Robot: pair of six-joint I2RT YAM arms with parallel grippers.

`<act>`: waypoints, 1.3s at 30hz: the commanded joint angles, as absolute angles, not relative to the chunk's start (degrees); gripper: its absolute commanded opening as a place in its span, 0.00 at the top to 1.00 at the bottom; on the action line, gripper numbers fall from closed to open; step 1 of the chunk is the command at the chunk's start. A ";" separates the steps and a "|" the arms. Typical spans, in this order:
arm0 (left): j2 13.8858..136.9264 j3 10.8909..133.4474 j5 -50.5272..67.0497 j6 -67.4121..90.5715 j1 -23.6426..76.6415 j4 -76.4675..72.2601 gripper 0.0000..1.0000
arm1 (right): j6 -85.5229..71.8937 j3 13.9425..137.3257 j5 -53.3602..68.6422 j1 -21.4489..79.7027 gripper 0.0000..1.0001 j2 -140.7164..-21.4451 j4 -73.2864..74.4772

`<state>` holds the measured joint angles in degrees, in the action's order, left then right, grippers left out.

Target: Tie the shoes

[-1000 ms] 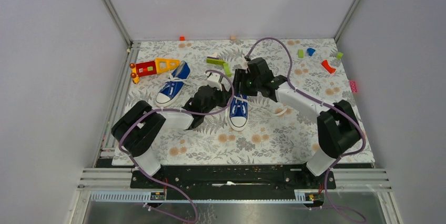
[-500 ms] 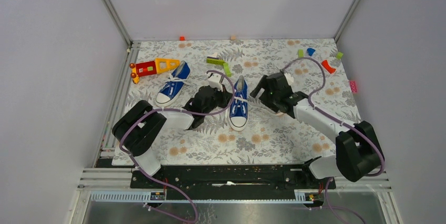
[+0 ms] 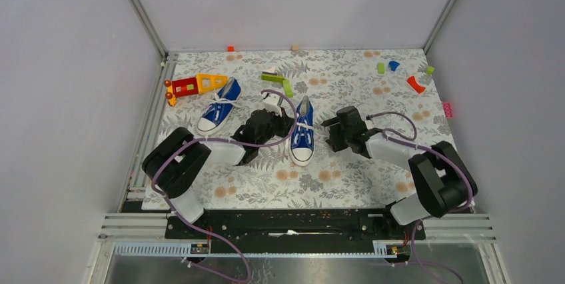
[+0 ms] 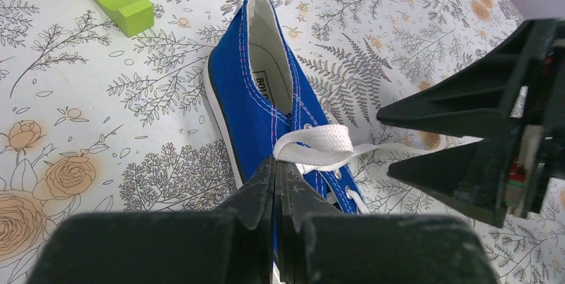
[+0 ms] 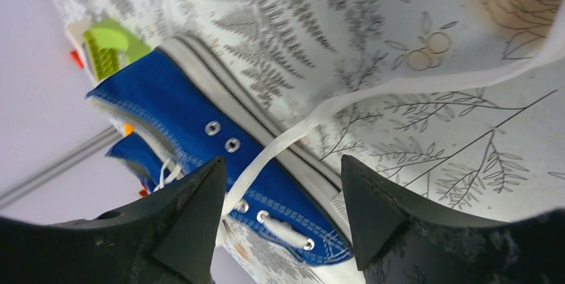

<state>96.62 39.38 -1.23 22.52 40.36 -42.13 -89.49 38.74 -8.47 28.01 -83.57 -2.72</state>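
Since a second ago the right arm has swung away from the heel end of the shoe (image 3: 303, 131) and folded back. The right end effector (image 3: 333, 132) now sits low, just to the right of the shoe. The left arm has not shifted.

The shoe lies mid-table (image 3: 333, 177), toe toward the bases, between the two end effectors. The second shoe (image 3: 220, 107) is well apart to the left, with neither arm on it.

The left end effector (image 4: 276, 162) is pinched on a loop of lace (image 4: 320, 144) over the eyelets. The right one has its jaws apart. In its wrist view the free strand crosses the gap between them, ungripped and raised over the shoe.

Risks, as we judge them:
- The right jaws may close on nothing, because the strand is thin.
- A sideways pull could drag or tip the light shoe, since nothing pins it down.
- The left pinch is narrow, so tension from the right could slip the loop out.
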 commanded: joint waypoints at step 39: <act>100.10 47.20 -12.84 29.22 40.42 -28.73 1.00 | -67.59 51.64 -19.03 16.35 1.00 -89.57 17.89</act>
